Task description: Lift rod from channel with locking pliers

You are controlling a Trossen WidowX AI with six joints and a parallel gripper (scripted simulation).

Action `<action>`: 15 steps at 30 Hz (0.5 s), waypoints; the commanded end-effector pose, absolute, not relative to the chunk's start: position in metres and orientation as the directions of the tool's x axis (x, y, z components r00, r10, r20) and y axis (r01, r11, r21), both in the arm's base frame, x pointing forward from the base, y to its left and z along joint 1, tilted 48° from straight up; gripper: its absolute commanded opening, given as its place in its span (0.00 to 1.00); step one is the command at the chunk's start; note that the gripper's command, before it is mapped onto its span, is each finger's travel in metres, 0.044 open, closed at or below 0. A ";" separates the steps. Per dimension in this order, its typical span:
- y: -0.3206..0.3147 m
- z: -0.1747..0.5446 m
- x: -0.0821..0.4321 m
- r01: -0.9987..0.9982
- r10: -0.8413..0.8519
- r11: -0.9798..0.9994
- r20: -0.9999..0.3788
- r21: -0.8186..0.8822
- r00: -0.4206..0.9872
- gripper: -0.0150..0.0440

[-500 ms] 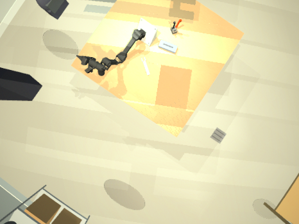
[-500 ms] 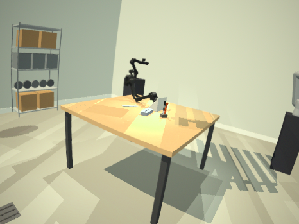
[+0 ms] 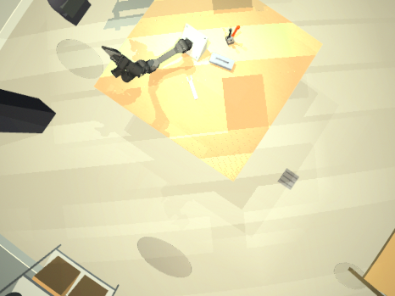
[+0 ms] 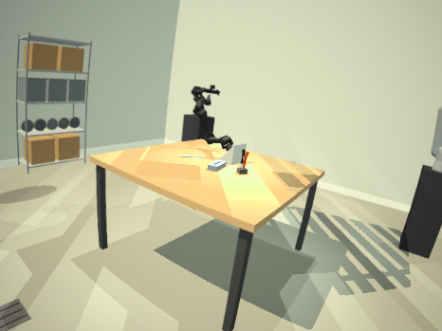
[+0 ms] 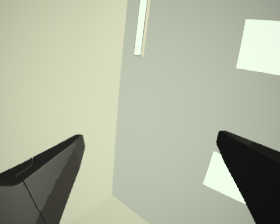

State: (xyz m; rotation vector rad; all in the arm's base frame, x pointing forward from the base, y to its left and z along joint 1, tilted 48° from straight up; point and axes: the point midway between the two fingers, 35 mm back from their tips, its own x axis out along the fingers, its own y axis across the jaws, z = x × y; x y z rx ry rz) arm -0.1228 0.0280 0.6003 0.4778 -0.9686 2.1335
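Gripper (image 3: 108,51) (image 4: 217,91) (image 5: 151,138) raised, jaws wide apart and empty, pliers (image 3: 236,30) (image 4: 246,159) upright in holster (image 3: 230,41) (image 4: 242,171), beside channel block (image 3: 227,66) (image 4: 216,167) on table (image 3: 199,119) (image 4: 190,185), rod too small to distinguish.

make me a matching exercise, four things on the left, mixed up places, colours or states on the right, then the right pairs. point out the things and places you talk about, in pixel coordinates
Things:
1. pliers (image 3: 236,30) (image 4: 246,159)
2. block (image 3: 221,64) (image 4: 216,166)
3. table top (image 3: 199,123) (image 4: 142,166)
4. table legs (image 4: 240,280)

Matches:
a. black
b. has a slot in its top
c. orange-tan
d. standing in the holster (image 3: 230,41) (image 4: 242,171)

Right pairs: 1-d, 2-b, 3-c, 4-a
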 end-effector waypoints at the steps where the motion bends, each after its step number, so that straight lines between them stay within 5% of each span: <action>1: 0.085 0.598 -0.073 -0.890 0.611 -0.265 0.649 -0.371 -0.453 1.00; 8: 0.149 0.566 0.047 -0.978 0.751 0.157 0.660 -0.140 0.026 1.00; 15: 0.147 0.503 0.173 -0.804 0.669 0.594 0.540 0.025 0.511 1.00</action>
